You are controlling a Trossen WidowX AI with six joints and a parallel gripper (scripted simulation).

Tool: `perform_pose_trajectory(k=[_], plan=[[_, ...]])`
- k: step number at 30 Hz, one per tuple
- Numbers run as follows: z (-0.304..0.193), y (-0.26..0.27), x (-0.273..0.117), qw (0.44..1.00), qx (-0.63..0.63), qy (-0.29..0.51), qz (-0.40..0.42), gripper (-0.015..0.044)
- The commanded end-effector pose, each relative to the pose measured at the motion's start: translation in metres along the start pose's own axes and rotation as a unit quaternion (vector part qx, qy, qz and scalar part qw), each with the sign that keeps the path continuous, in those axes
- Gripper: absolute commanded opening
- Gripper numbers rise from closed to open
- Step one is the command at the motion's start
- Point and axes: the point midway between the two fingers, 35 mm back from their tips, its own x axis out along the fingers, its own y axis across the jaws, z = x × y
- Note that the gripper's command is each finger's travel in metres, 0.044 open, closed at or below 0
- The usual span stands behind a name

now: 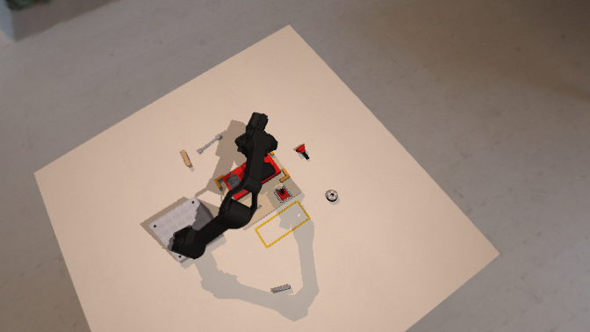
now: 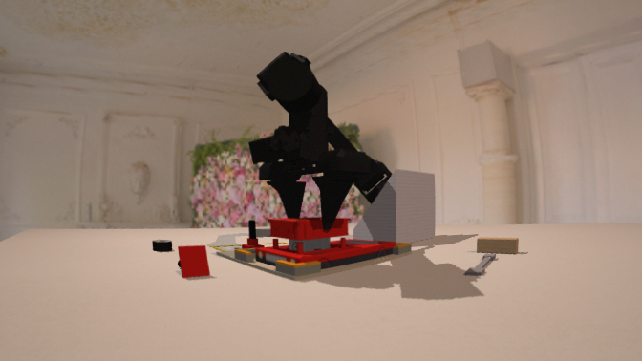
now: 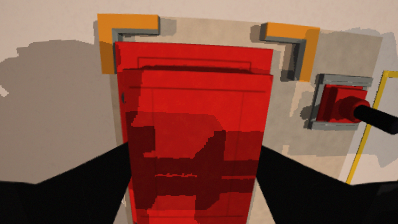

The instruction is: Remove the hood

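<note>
Gripper: the gripper is pinched on the hood across its two long sides.
Hood: it is seen raised slightly above the toy car, which sits in its fixture on the bench.
Lift: a straight upward pull is judged best, so that the car is not dragged.
Carry: the hood is best kept level towards the marked area.
Hazard: the red post beside the car should be passed well apart.

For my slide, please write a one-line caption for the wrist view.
Tool clamps the red hood of the toy car, seated between orange corner brackets.
</note>
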Motion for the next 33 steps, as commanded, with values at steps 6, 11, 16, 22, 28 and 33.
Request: perform_pose_trajectory(k=[6, 11, 16, 22, 28, 33], plan=[[0.000, 0.001, -0.008, 1.000, 0.002, -0.001, 0.002, 0.0000], [0.001, 0.001, -0.016, 1.000, 0.001, -0.001, 0.002, 0.0000], [0.001, 0.001, -0.037, 1.000, 0.001, -0.001, 0.003, 0.0000], [0.000, 0.001, -0.054, 1.000, 0.001, -0.001, 0.003, 0.0000], [0.003, -0.021, -0.050, 1.000, -0.001, -0.002, 0.004, 0.0000], [0.004, -0.046, -0.052, 1.000, -0.002, -0.002, 0.005, 0.0000]])
